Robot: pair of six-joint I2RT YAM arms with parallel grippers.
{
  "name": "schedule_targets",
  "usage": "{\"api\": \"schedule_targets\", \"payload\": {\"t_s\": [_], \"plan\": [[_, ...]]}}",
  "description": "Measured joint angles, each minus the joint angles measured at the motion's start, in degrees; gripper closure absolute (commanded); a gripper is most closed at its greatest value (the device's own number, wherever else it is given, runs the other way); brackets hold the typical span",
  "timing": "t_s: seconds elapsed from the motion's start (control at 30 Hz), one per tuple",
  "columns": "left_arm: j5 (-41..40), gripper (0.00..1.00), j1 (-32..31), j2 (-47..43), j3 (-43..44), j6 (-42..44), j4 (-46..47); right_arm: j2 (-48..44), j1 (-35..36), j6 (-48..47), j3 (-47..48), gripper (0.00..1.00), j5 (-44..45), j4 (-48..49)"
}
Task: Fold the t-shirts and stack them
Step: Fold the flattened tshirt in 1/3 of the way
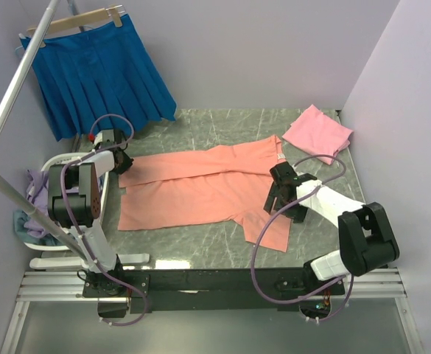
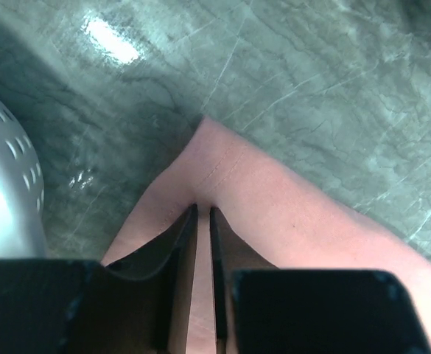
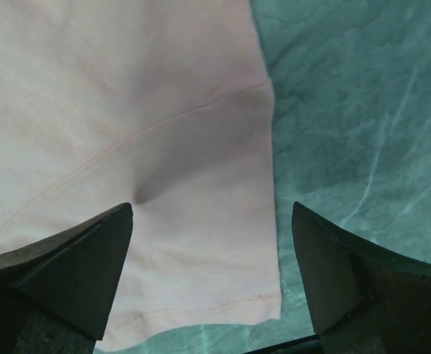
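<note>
Nearest the camera, the two arms were fixed side by side on a black rail (image 1: 215, 282) at the near edge of the table (image 1: 200, 247), which had a grey-green marble top.

The salmon shirt (image 1: 193, 192) was the biggest piece on it. It lay flat across the middle of the table, with its length from left to right and one short sleeve pointing to the near right. The blue skirt (image 1: 101, 74) hung on a wooden hanger (image 1: 75, 18) at the far left, against the wall. The pink shirt (image 1: 317, 131) lay as a small folded bundle at the far right corner, close beside the salmon one. A white basket (image 1: 57, 160) with some clothes inside stood at the left side, just beside the left arm (image 1: 75, 199).

The left gripper (image 1: 119, 161) was at the far left corner of the salmon shirt. In its wrist view its jaws were narrow, and a thin strip of the salmon cloth was pinched between them, so the corner rose a little from the marble. The right gripper (image 1: 285, 193) hung over the sleeve at the right side with its jaws wide apart and nothing between them. In its wrist view one fingertip (image 3: 119, 221) pressed a small dimple into the cloth, and the other was over the bare marble beside the sleeve edge.
</note>
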Motion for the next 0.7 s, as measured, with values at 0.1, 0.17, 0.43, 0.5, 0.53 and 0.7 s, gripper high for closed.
{"api": "schedule_targets", "payload": {"t_s": [0.1, 0.17, 0.43, 0.5, 0.53, 0.7], "plan": [[-0.28, 0.8, 0.0, 0.74, 1.03, 0.17, -0.61, -1.55, -0.02, 0.5, -1.07, 0.04, 0.83, -0.28], [-0.81, 0.8, 0.02, 1.9, 2.73, 0.26, -1.18, -2.67, -0.07, 0.81, -2.05, 0.04, 1.14, -0.9], [-2.78, 0.78, 0.26, 5.92, 8.55, 0.52, -2.91, -5.73, -0.48, 0.92, -3.32, 0.0, 0.35, -1.92], [-2.62, 0.78, 0.2, 5.77, 8.22, 0.52, -2.45, -8.26, -0.52, 0.07, -2.03, 0.0, 0.17, -1.81], [-2.58, 0.78, 0.15, 5.6, 7.93, 0.52, -2.19, -9.16, -0.63, -0.66, -0.33, 0.0, 0.42, -1.75], [-2.8, 0.78, -1.01, 4.98, 7.23, 0.52, -2.25, -4.66, -5.92, -5.68, 14.43, 0.0, -1.81, 6.12]]}}
